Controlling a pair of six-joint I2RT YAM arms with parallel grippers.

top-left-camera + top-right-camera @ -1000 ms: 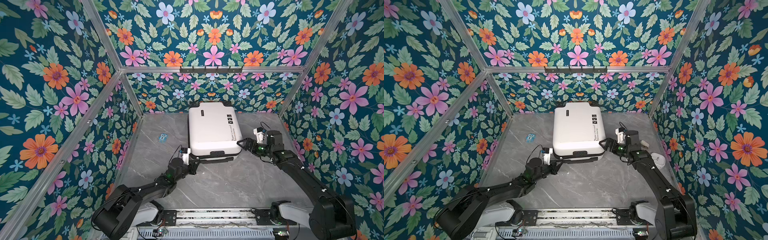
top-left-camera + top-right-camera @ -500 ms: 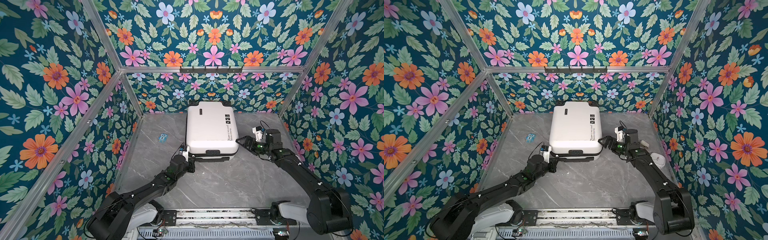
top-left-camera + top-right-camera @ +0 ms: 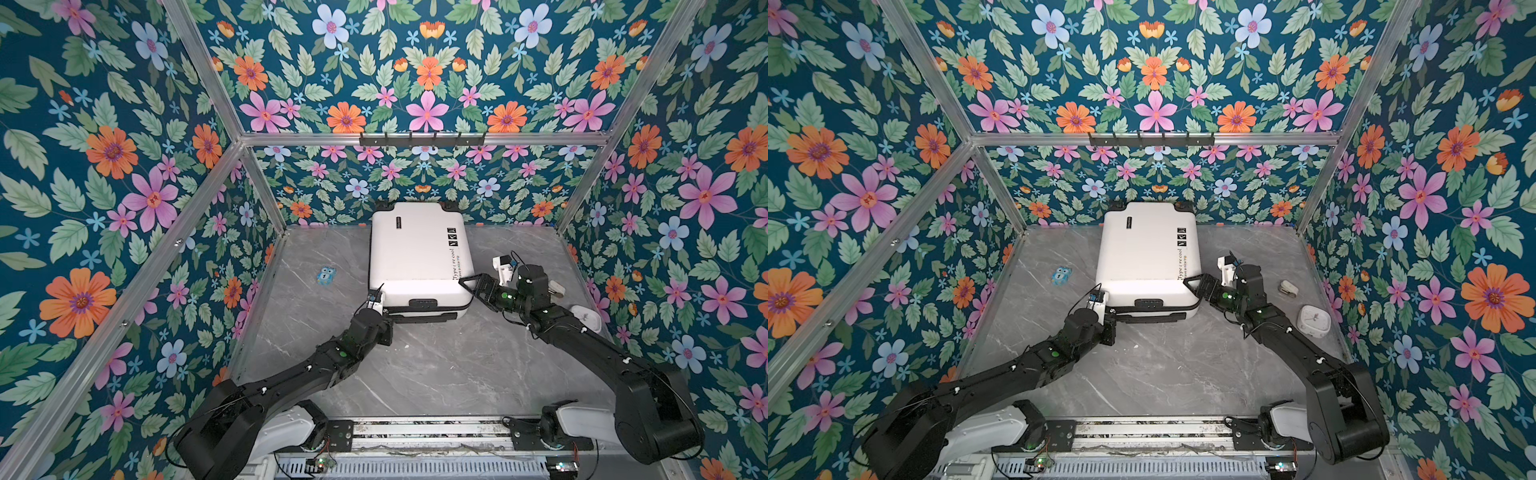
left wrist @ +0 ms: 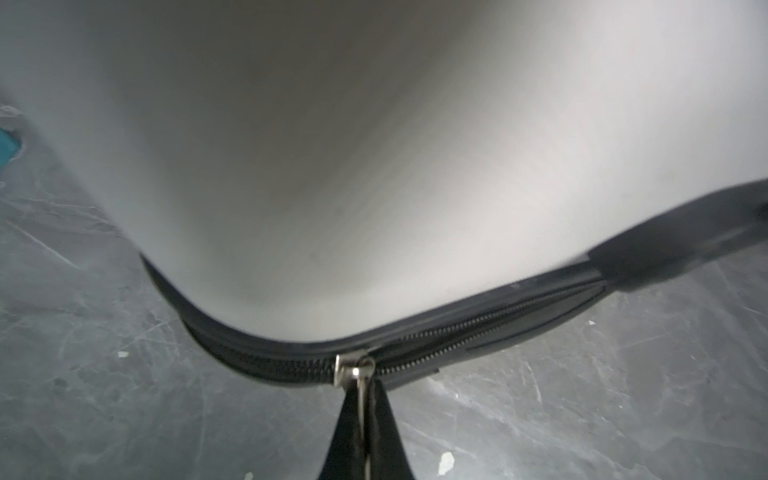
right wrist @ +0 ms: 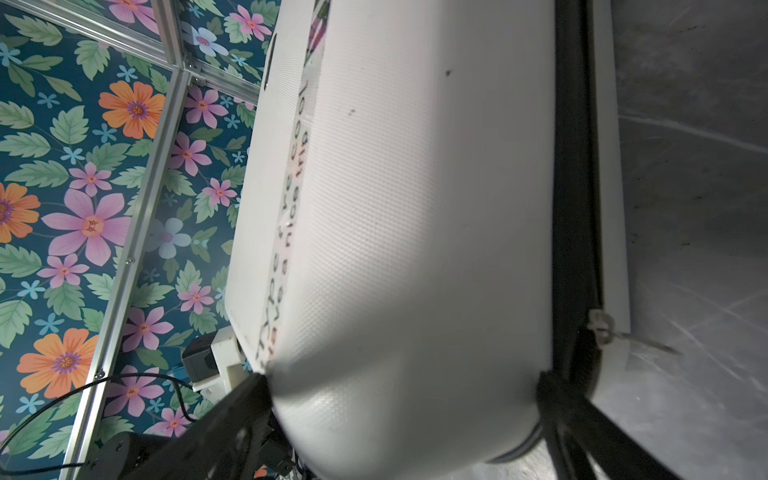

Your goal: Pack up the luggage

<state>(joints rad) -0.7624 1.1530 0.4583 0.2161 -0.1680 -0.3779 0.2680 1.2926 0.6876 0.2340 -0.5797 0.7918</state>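
At the back of the grey marble tabletop [image 3: 415, 365] lies the small white hard-shell suitcase [image 3: 417, 257], flat, lid down. The left gripper [image 4: 362, 399] pinches its metal zipper pull [image 4: 353, 370]; the right gripper [image 5: 403, 378], jaws wide, straddles a near corner. The stiff, smooth shell probably slips, so corners or handles suit best.

a robot lab cell, not a lived-in room: floral-print panels [image 3: 124, 166] set in an aluminium frame [image 3: 299, 138] box in a grey marble-look table [image 3: 415, 374], and two black arms [image 3: 324, 365] sit on a rail [image 3: 415, 430] at its near edge.
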